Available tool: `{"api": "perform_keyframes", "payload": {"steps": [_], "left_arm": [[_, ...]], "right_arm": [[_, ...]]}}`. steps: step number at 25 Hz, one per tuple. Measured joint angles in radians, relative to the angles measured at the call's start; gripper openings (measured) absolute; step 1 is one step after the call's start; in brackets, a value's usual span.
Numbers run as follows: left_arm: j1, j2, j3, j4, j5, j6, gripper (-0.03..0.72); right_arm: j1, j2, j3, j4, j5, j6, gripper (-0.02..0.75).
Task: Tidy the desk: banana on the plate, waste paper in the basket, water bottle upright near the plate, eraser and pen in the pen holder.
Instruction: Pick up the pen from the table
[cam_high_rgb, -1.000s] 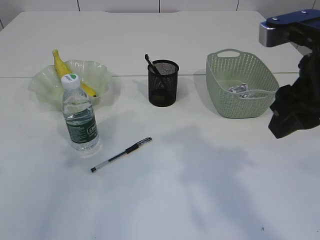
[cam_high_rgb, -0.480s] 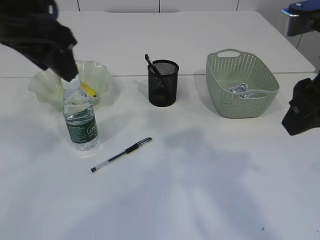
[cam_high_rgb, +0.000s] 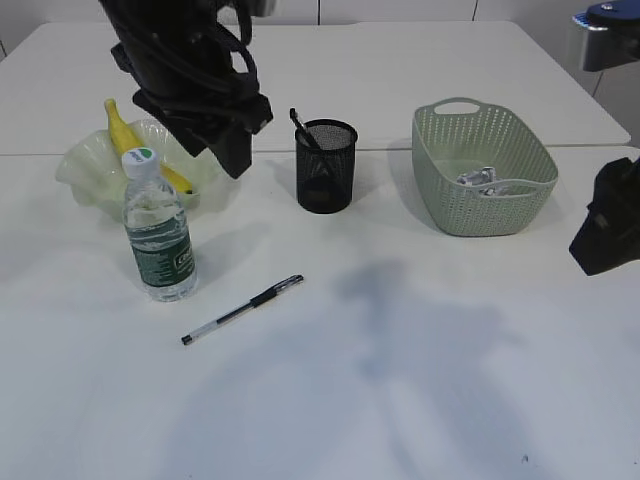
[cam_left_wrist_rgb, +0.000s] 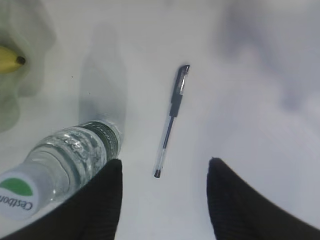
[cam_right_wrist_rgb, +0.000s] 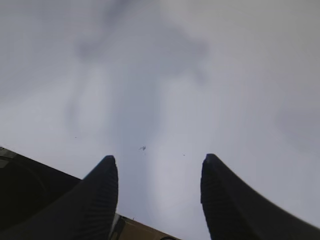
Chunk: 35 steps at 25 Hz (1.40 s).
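Note:
A pen (cam_high_rgb: 243, 309) lies on the white table in front of the upright water bottle (cam_high_rgb: 158, 230); it also shows in the left wrist view (cam_left_wrist_rgb: 171, 119), beside the bottle (cam_left_wrist_rgb: 70, 162). The banana (cam_high_rgb: 135, 143) lies on the pale green plate (cam_high_rgb: 80, 170). The black mesh pen holder (cam_high_rgb: 326, 166) holds a dark pen. Crumpled paper (cam_high_rgb: 482, 179) lies in the green basket (cam_high_rgb: 480, 205). My left gripper (cam_left_wrist_rgb: 164, 162) is open and empty, high above the pen's tip; its arm (cam_high_rgb: 190, 75) hangs over the plate area. My right gripper (cam_right_wrist_rgb: 157, 160) is open and empty over bare table at the right edge.
The table's back edge runs behind the plate, holder and basket. The right arm (cam_high_rgb: 610, 230) stands at the right edge beside the basket. No eraser shows outside the holder.
The left arm has swung in from the upper left toward the middle, now between the plate and the pen holder. The right arm has drawn back a little to the right.

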Motion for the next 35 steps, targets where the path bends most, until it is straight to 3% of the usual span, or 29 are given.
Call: {"api": "perform_keyframes", "payload": {"steps": [9,25,35], "left_arm": [[0.000,0.108,-0.006,0.079,0.000,0.033,0.380],[0.000,0.263,-0.014,0.077,-0.071,0.159,0.380],[0.032,0.324,-0.014,-0.020,-0.099,0.228,0.380]], "right_arm": [[0.000,-0.004,0.000,0.004,0.003,0.002,0.401],[0.000,-0.004,0.000,0.004,0.012,0.004,0.401],[0.000,-0.004,0.000,0.004,0.012,0.005,0.401]]}}
